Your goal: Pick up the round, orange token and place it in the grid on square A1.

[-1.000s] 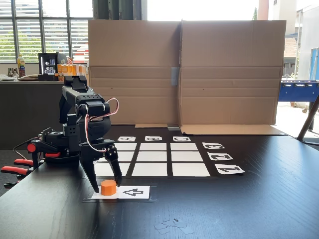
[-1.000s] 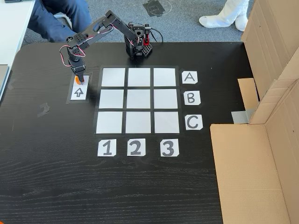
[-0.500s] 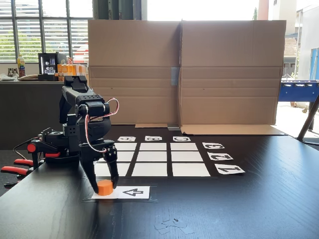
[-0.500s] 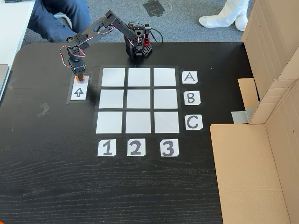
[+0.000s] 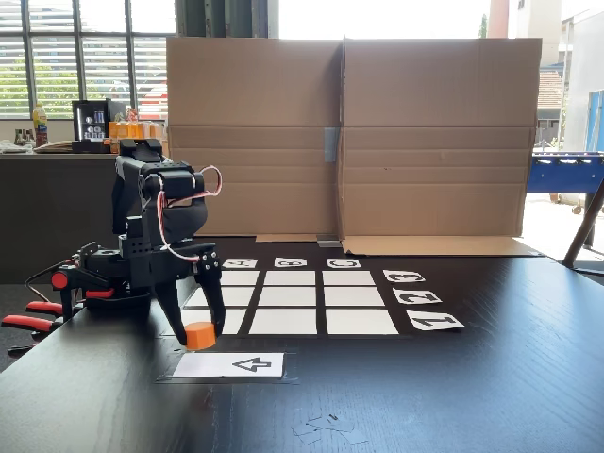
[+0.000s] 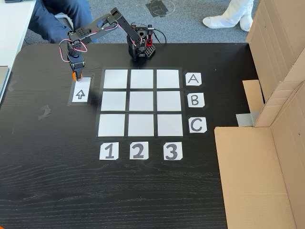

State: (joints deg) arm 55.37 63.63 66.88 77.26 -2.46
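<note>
Pincer [image 5: 196, 332] is clamped on the token [image 5: 200, 335], fingers on either side of it, and the token hangs clear of the worktop [image 5: 453, 396]: in the low fixed view there is a gap between its underside and the arrow card [image 5: 233, 364], which lies just below at about 5 o'clock from it. From above, the token [image 6: 76, 75] shows as an orange sliver under the pincer [image 6: 76, 75], at 12 o'clock from the arrow card [image 6: 80, 93] and just off its far edge. The grid [image 6: 141, 103] sits at 3 o'clock from the token, near but apart. Square A1 [image 6: 116, 79] is the grid's top-left square in that view, in line with label A [image 6: 193, 79] and label 1 [image 6: 108, 151], and is bare white. The other eight squares are bare too. Arm base [image 6: 140, 47] is at 12 o'clock from the grid, with the arm reaching out toward 9 o'clock. In the low view the grid [image 5: 291, 300] lies behind and at 2 o'clock from the token. A cardboard wall [image 5: 349, 137] stands at the far edge of the worktop. A person's leg [image 6: 59, 19] shows at 11 o'clock in the high view, off the worktop.
</note>
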